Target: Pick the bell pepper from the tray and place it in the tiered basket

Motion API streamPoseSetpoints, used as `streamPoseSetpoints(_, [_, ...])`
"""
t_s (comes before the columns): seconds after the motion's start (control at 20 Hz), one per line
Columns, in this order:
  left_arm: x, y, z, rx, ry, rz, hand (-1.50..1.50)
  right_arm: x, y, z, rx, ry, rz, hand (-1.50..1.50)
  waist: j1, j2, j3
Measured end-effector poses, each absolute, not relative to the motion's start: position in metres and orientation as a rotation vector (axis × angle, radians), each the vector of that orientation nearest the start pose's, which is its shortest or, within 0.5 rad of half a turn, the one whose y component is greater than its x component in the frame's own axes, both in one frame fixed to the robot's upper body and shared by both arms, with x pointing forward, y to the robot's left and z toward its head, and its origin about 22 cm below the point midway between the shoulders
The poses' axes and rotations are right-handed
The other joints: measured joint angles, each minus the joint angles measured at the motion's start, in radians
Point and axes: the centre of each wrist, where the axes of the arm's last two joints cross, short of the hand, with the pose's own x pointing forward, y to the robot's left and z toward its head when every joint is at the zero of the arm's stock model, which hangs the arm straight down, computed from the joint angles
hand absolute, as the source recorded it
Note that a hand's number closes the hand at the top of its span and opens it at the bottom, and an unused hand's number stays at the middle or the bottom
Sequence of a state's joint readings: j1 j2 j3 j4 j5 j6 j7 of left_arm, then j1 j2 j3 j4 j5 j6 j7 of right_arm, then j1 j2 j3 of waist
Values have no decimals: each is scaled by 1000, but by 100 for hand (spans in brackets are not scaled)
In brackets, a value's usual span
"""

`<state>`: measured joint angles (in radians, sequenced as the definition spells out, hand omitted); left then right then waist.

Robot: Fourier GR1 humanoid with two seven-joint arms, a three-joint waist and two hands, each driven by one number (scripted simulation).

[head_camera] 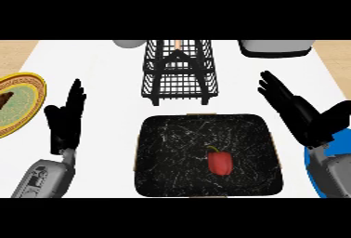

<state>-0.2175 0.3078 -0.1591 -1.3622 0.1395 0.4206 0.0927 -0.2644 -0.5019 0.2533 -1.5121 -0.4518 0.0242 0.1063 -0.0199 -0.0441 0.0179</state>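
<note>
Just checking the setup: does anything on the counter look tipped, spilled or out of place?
Nothing stands out. The bell pepper lies on the tray, the tiered basket stands upright behind it, and no spill shows.

One view only — from the robot's head, looking steeply down at the white counter (103,65). It faces away from the body: the black tray (159,179) sits nearest, low in the middle, the tiered basket (179,86) farther off above it. The camera is close — the counter's top fills nearly the whole view.
</note>
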Motion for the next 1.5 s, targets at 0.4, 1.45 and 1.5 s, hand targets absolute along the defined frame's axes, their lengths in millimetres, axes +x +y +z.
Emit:
streamPoseSetpoints(0.4, [251, 266, -26, 375, -1320, 43, 0, 285, -309, 123, -456, -1827, 134, -150, -74, 10, -24])
streamPoseSetpoints(1.45, [216, 257, -43, 291, -1350, 8, 0, 92, -253, 54, -875, -1477, 75, -150, -19, 44, -30])
streamPoseSetpoints(1.5, [216, 256, -42, 287, -1353, 4, 0, 86, -254, 54, -899, -1437, 113, -150, -14, 46, -31])
